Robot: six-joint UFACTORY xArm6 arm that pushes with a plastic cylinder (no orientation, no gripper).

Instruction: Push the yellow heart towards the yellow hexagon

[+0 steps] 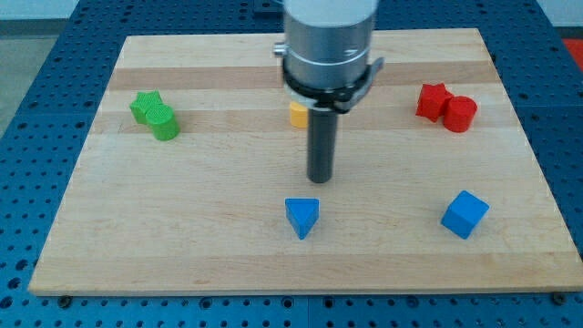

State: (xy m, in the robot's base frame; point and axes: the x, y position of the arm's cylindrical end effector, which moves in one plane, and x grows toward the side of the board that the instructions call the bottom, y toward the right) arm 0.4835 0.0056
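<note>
My tip (319, 179) rests on the wooden board near its middle. A yellow block (298, 114) shows just above and left of the rod, mostly hidden behind the arm; I cannot make out its shape. Only this one yellow block shows; any other is hidden. A blue triangle (302, 217) lies just below and slightly left of my tip, a short gap apart.
A green star (144, 106) and a green cylinder (165, 123) touch at the view's left. A red star (433, 99) and a red cylinder (460, 113) touch at the right. A blue cube (465, 214) sits at lower right. The board's edge (301, 292) runs along the bottom.
</note>
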